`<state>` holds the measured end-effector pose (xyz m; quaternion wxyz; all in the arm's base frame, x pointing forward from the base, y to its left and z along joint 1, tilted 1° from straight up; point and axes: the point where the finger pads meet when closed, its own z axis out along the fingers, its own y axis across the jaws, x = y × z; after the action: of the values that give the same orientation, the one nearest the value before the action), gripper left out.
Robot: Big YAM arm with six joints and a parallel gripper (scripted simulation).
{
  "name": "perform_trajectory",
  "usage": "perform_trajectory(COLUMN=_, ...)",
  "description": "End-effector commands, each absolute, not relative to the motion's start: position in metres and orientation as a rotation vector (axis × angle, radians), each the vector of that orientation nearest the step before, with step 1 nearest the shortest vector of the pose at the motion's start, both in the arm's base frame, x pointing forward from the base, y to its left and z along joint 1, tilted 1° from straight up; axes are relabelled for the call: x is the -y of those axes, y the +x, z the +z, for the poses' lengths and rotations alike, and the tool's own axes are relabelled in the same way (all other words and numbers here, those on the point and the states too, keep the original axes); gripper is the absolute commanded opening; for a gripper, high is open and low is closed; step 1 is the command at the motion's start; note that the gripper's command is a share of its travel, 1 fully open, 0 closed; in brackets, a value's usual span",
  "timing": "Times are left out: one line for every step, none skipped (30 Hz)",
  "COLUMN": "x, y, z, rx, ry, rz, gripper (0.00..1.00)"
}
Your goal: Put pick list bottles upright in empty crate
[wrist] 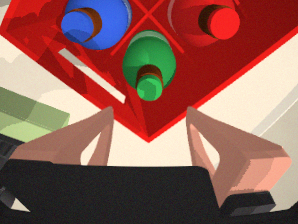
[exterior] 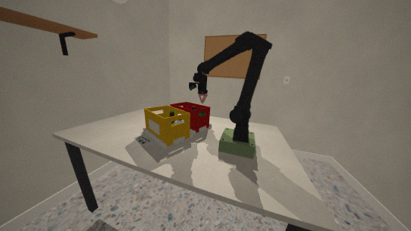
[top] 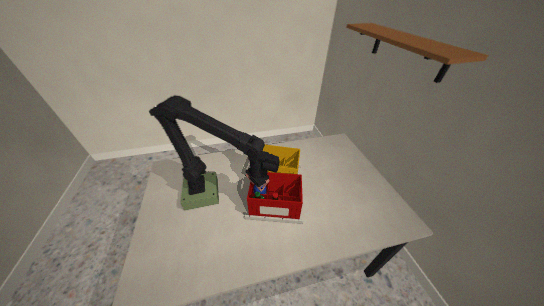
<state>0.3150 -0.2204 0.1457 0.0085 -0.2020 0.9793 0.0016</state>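
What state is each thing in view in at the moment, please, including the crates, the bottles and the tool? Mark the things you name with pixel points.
Tool (exterior: 202, 102) (wrist: 149, 113): open, nothing between its fingers, above the red crate
Red crate (top: 274, 202) (exterior: 199, 120) (wrist: 172, 124): upright, holding bottles
Yellow crate (top: 283, 149) (exterior: 177, 133): upright
Blue bottle (wrist: 107, 25): standing, capped
Green bottle (wrist: 150, 57): standing, capped
Red bottle (wrist: 192, 32): standing, capped

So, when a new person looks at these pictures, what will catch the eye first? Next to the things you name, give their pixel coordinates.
Probably the bright red crate (top: 274, 202) (exterior: 199, 118) (wrist: 210, 62) on the table, with the yellow crate (top: 283, 150) (exterior: 168, 130) beside it. Then the black arm (top: 212, 125) (exterior: 227, 54), bent high, its open gripper (top: 259, 186) (exterior: 202, 102) (wrist: 149, 113) above the red crate.
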Motion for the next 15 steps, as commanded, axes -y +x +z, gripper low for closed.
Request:
perform_trajectory(x=0.222, y=0.314, z=0.136, rx=-3.059, ry=-0.638, rz=0.010, gripper=0.61)
perform_trajectory(x=0.222, y=0.314, z=0.137, rx=-3.056, ry=-0.637, rz=0.004, gripper=0.61)
perform_trajectory(x=0.222, y=0.314, z=0.136, rx=-3.055, ry=-0.637, rz=0.001, gripper=0.61)
perform_trajectory(x=0.222, y=0.314, z=0.136, rx=-3.055, ry=-0.637, rz=0.001, gripper=0.61)
perform_trajectory(x=0.222, y=0.314, z=0.136, rx=-3.055, ry=-0.637, rz=0.001, gripper=0.61)
perform_trajectory(x=0.222, y=0.314, z=0.135, rx=-3.054, ry=-0.637, rz=0.001, gripper=0.61)
perform_trajectory(x=0.222, y=0.314, z=0.131, rx=-3.059, ry=-0.638, rz=0.009, gripper=0.61)
perform_trajectory(x=0.222, y=0.314, z=0.128, rx=-3.063, ry=-0.638, rz=0.016, gripper=0.61)
perform_trajectory(x=0.222, y=0.314, z=0.127, rx=-3.063, ry=-0.638, rz=0.016, gripper=0.61)
perform_trajectory(x=0.221, y=0.314, z=0.125, rx=-3.063, ry=-0.638, rz=0.016, gripper=0.61)
perform_trajectory(x=0.221, y=0.314, z=0.126, rx=-3.060, ry=-0.638, rz=0.010, gripper=0.61)
perform_trajectory(x=0.221, y=0.314, z=0.126, rx=-3.056, ry=-0.637, rz=0.004, gripper=0.61)
perform_trajectory(x=0.221, y=0.314, z=0.126, rx=-3.054, ry=-0.637, rz=0.001, gripper=0.61)
perform_trajectory(x=0.221, y=0.314, z=0.124, rx=-3.056, ry=-0.637, rz=0.003, gripper=0.61)
perform_trajectory(x=0.221, y=0.314, z=0.121, rx=-3.059, ry=-0.638, rz=0.009, gripper=0.61)
